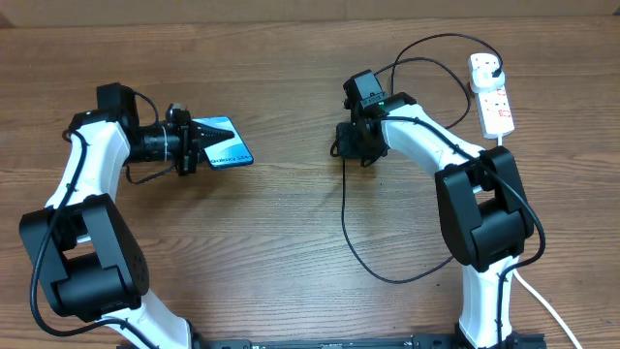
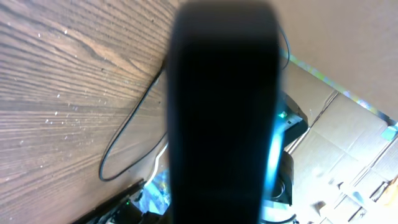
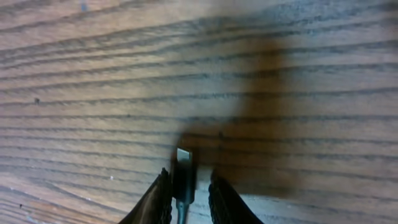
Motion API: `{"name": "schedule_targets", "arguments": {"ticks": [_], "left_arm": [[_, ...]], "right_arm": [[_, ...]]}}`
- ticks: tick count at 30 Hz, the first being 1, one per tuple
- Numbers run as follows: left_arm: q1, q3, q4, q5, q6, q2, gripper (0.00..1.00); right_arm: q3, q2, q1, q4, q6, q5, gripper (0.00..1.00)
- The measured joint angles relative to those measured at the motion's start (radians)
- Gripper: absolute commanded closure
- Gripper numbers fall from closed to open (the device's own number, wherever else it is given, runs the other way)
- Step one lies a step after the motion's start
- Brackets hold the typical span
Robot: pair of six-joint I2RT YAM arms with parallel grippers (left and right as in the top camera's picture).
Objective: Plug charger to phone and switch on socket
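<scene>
The phone (image 1: 225,143), with a light-blue face and dark-blue edges, is held at one short end by my left gripper (image 1: 199,143), which is shut on it. In the left wrist view the phone (image 2: 224,112) is a dark blur edge-on that fills the middle. My right gripper (image 1: 354,147) is closing on the charger's small connector tip (image 3: 184,169), which sticks out between the fingers (image 3: 191,198) above the wood. The black cable (image 1: 345,218) hangs from it and loops over the table. The charger's plug (image 1: 489,66) sits in the white socket (image 1: 494,102) at the far right.
The wooden table (image 1: 271,252) carries the cable's loop (image 1: 387,276) near the right arm's base. The thick white cord (image 1: 547,310) runs off at the front right. Cardboard boxes (image 2: 354,137) stand beyond the table edge in the left wrist view.
</scene>
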Motion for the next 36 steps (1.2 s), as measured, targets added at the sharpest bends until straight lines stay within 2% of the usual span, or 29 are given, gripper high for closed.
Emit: {"name": "schedule_targets", "arguments": {"ticks": [8, 13, 22, 25, 29, 36], "left_arm": [[0.000, 0.000, 0.045, -0.018, -0.003, 0.000, 0.96], [0.000, 0.000, 0.047, -0.035, -0.003, 0.000, 0.96], [0.000, 0.000, 0.047, -0.055, -0.003, 0.000, 0.96], [0.000, 0.000, 0.055, -0.075, -0.003, 0.000, 0.96], [0.000, 0.000, 0.089, -0.142, -0.002, 0.000, 0.96], [0.000, 0.000, 0.125, -0.266, 0.032, 0.000, 0.96]], "right_arm": [[-0.004, 0.000, 0.018, 0.007, 0.004, 0.022, 0.87], [-0.011, 0.000, 0.018, 0.015, 0.029, 0.022, 0.96], [-0.013, 0.000, 0.018, 0.016, 0.092, 0.022, 0.96], [0.002, 0.000, 0.020, -0.030, 0.109, 0.039, 0.96], [0.031, 0.000, 0.046, -0.095, 0.113, 0.137, 0.96], [0.032, 0.000, 0.160, -0.071, 0.112, 0.254, 0.96]]}}
